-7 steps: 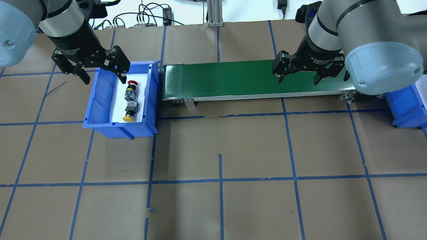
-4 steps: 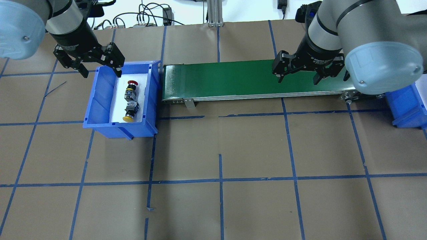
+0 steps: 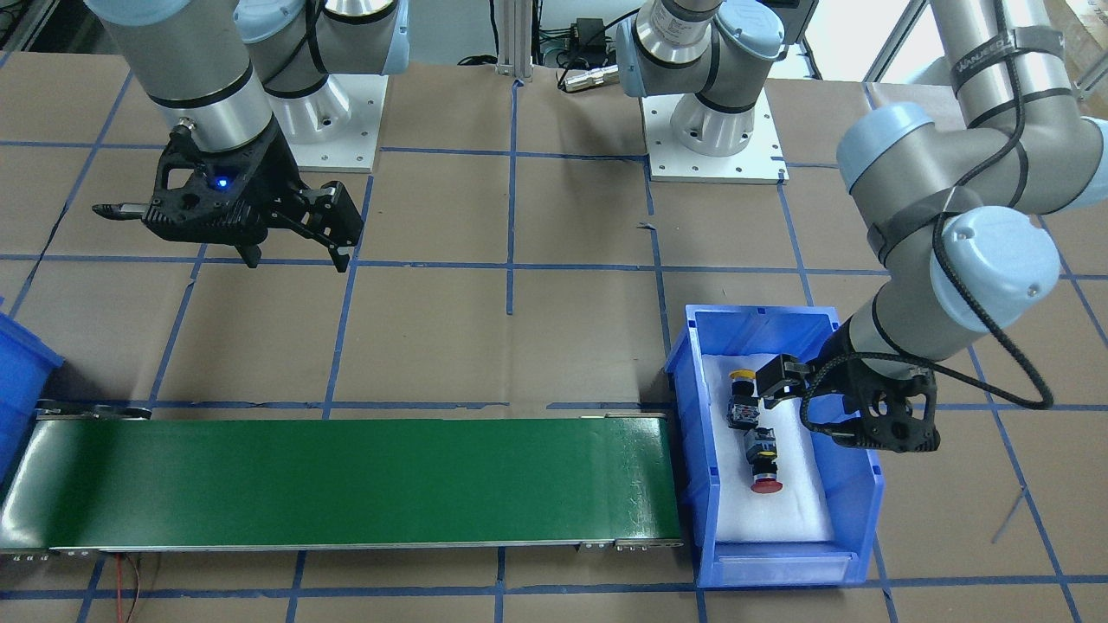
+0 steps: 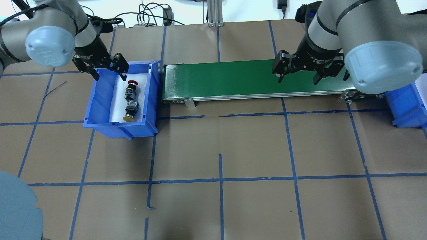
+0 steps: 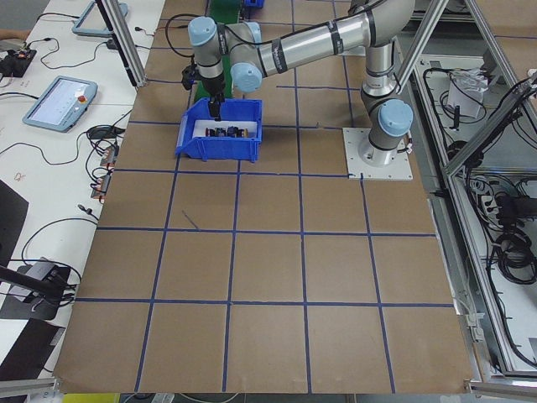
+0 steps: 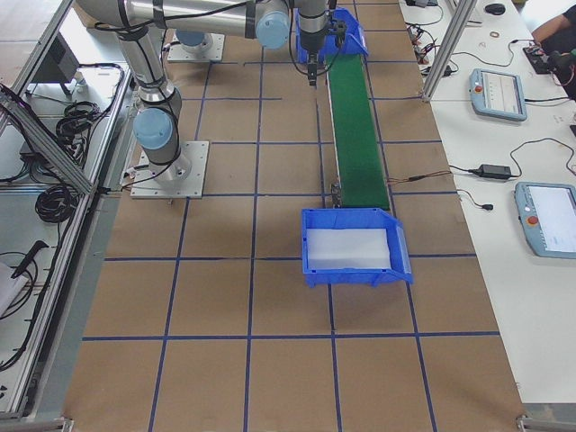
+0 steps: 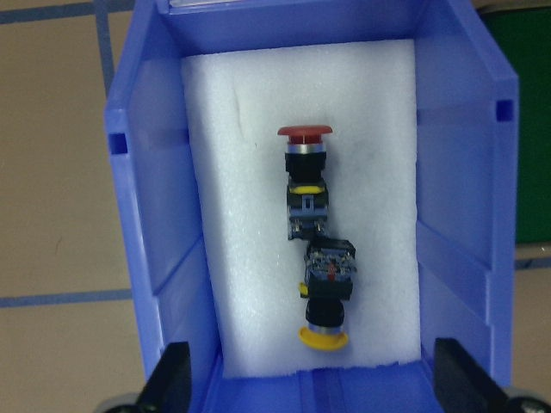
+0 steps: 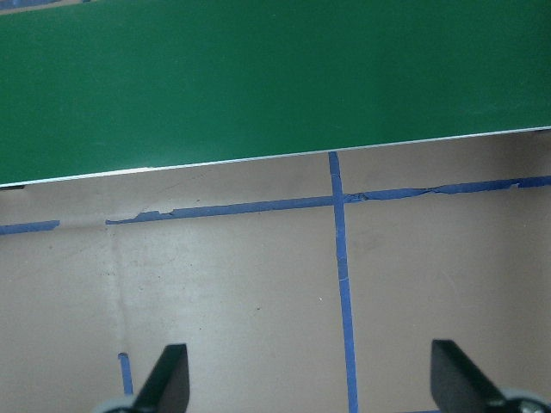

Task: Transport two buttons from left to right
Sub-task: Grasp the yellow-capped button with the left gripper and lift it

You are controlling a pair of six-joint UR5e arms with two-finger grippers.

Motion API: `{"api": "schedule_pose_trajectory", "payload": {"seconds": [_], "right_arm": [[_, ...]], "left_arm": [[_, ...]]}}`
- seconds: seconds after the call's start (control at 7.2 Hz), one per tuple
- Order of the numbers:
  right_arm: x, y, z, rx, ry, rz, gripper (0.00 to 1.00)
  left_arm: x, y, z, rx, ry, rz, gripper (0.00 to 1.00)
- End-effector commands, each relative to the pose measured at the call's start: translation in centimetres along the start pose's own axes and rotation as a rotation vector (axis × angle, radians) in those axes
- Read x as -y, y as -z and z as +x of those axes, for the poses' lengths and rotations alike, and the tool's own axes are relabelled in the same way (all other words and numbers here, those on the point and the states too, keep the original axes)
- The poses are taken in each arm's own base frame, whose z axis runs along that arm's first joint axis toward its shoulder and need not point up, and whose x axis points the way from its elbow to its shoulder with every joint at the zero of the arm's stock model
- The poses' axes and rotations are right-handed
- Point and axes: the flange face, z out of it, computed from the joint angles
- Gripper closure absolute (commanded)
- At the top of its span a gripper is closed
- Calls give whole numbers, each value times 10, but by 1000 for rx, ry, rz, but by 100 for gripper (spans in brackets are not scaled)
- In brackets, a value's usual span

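The red-capped button (image 4: pixel 131 87) and the yellow-capped button (image 4: pixel 130 111) lie end to end on white foam in the blue bin (image 4: pixel 100 100) at the left. They also show in the left wrist view, red (image 7: pixel 306 172) and yellow (image 7: pixel 326 292), and in the front view, red (image 3: pixel 763 463) and yellow (image 3: pixel 742 400). My left gripper (image 4: pixel 108 73) hangs open and empty above the bin's far end, its fingers (image 7: pixel 168 383) wider than the buttons. My right gripper (image 4: pixel 298 77) is open and empty over the right part of the green conveyor belt (image 4: pixel 227 80).
A second blue bin (image 4: pixel 405 106) with a white foam liner stands at the belt's right end; it also shows in the right side view (image 6: pixel 396 261). The brown table top (image 4: pixel 220 150) is marked with a blue tape grid. Cables lie past the far edge.
My left gripper has come down toward the bin's far end and looks smaller in the overhead view. The buttons and the right arm have not moved.
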Motion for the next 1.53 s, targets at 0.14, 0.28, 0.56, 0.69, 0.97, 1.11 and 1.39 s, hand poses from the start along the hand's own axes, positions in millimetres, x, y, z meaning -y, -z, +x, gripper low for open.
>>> {"api": "schedule_pose_trajectory", "payload": {"seconds": [0.14,0.28,0.56,0.69,0.97,1.11,1.39], "right_arm": [[-1,1,-1,2,0,0,0],[-1,1,-1,2,0,0,0],[-1,1,-1,2,0,0,0],[-1,1,-1,2,0,0,0],[0,0,-1,2,0,-1,0],[-1,1,-1,1,0,1,0],[0,0,-1,0,0,-1,0]], "left_arm": [[-12,-58,5,-27,8,-39,1],[-21,-75,9,-49,11,-51,2],[-24,-83,10,-43,8,-26,4],[-27,-89,10,-39,8,-39,5],[-19,-104,8,-34,8,-15,5],[-16,-110,7,-32,6,-20,9],[-18,-115,8,-31,29,-33,64]]}}
